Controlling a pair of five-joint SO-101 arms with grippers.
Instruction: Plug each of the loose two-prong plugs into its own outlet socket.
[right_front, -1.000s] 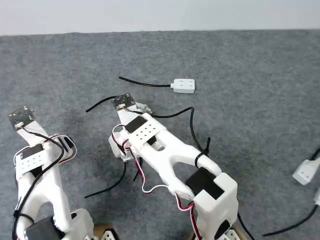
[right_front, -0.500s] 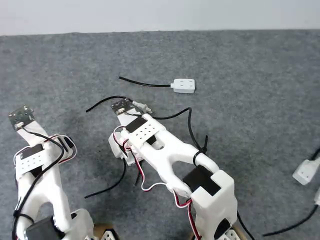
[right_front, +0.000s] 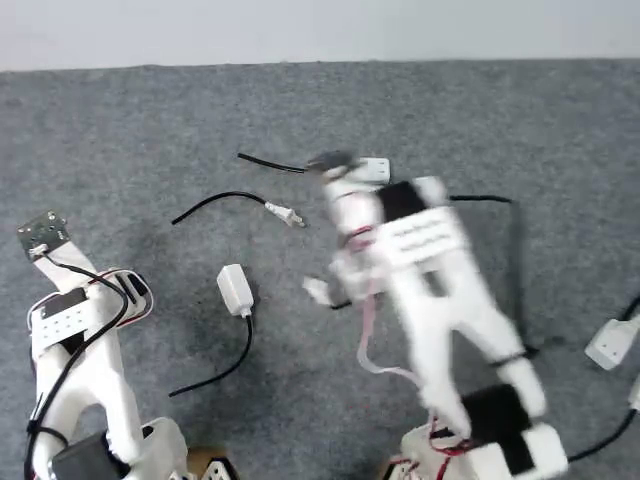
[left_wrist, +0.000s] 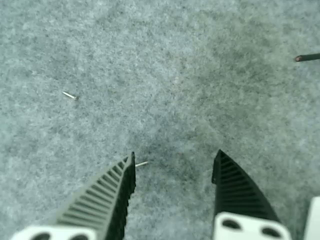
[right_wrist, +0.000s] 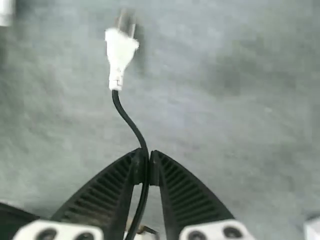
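My right gripper (right_wrist: 145, 160) is shut on a black cable, and a white two-prong plug (right_wrist: 120, 50) hangs at that cable's end just ahead of the fingertips. In the high view this plug (right_front: 318, 290) shows beside the blurred right arm (right_front: 430, 270). Another loose plug (right_front: 285, 213) on a black cable lies on the carpet to the left. A white socket block (right_front: 235, 288) with its own cable sits near the left arm. A second socket (right_front: 372, 170) lies at the far end of the right arm, partly covered. My left gripper (left_wrist: 175, 155) is open over bare carpet.
A third white socket (right_front: 610, 343) rests at the right edge of the grey carpet (right_front: 150, 120), with another white piece (right_front: 635, 395) below it. A black cable end (left_wrist: 307, 57) lies off to one side of the left gripper. Two small metal slivers (left_wrist: 70, 95) lie on the carpet.
The right arm has swung to the right and farther out, uncovering the white socket block and the loose plug on the carpet. The left arm has not moved.
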